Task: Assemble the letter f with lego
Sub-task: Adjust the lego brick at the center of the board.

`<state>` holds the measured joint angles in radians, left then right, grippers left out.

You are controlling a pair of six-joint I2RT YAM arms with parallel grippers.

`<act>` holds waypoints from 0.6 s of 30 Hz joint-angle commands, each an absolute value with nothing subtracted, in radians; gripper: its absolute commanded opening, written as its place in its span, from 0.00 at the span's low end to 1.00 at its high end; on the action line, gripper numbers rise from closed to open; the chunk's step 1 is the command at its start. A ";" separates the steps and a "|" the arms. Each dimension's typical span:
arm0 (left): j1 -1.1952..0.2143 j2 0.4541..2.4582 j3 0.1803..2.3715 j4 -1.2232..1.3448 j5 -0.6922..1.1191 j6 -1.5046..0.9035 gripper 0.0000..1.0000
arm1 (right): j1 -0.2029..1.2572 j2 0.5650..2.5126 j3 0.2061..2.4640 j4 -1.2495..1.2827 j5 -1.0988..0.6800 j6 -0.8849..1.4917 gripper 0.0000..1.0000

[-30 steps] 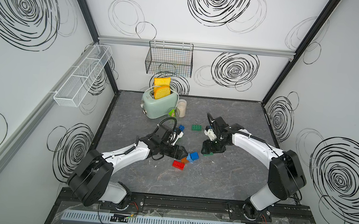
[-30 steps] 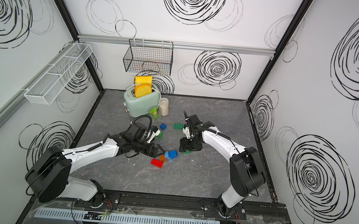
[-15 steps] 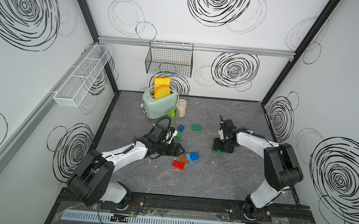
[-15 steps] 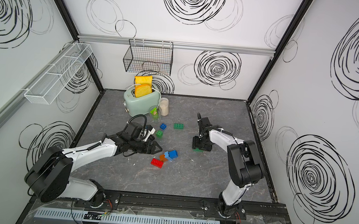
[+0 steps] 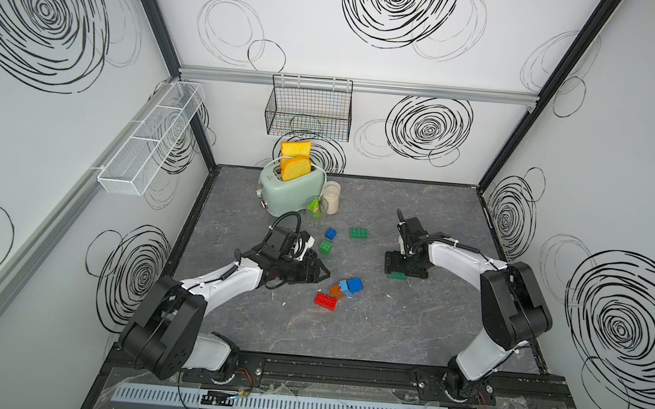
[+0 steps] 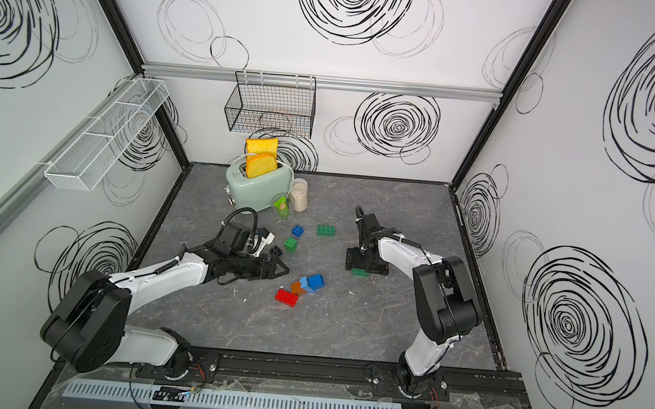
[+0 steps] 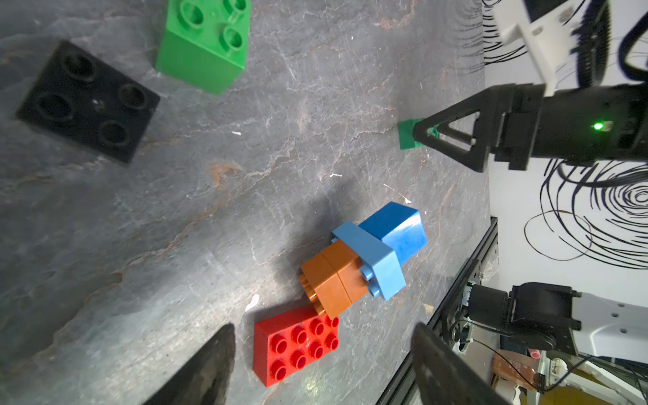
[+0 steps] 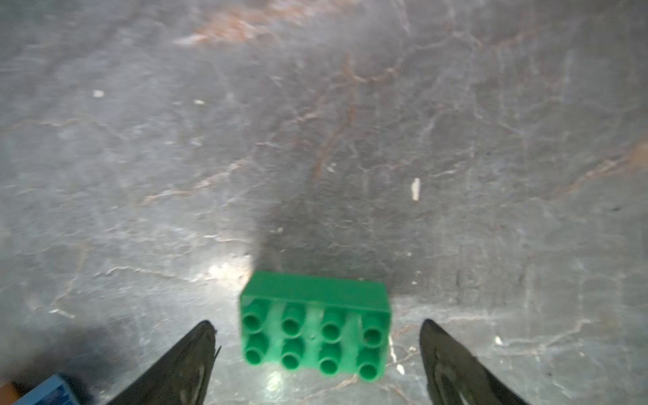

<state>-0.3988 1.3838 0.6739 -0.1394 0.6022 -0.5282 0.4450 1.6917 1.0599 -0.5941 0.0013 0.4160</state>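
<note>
My right gripper [image 8: 316,322] is open, its fingers either side of a green oblong lego brick [image 8: 314,324] lying studs-up on the table without touching it; both top views show that brick [image 5: 396,276] [image 6: 359,272] just under the gripper [image 5: 398,265]. My left gripper [image 7: 322,328] is open and empty over a red oblong brick [image 7: 298,345]. Against the red one leans a joined cluster of orange [image 7: 333,280], light blue [image 7: 371,259] and blue [image 7: 396,228] bricks. A black brick [image 7: 87,101] and a green square brick [image 7: 203,45] lie farther off.
A small blue brick [image 5: 330,233] and another green oblong brick [image 5: 359,233] lie toward the back. A mint toaster [image 5: 291,188] with toast, a jar [image 5: 331,197] and a glass [image 5: 316,211] stand at the back left. A wire basket [image 5: 309,109] hangs on the back wall.
My right gripper carried the green oblong brick to the right, set it on the table and opened. My left gripper drew back slightly from the brick cluster.
</note>
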 commanded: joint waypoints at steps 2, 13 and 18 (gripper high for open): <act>-0.386 1.368 0.645 -0.118 0.648 -0.574 0.81 | 0.597 1.641 1.189 -0.682 0.043 0.396 0.92; -0.390 1.368 0.612 -0.059 0.654 -0.704 0.80 | 0.793 1.730 1.257 -0.675 -0.188 0.429 0.99; -0.436 1.373 0.589 -0.004 0.688 -0.761 0.80 | 0.824 1.740 1.236 -0.667 -0.190 0.450 0.99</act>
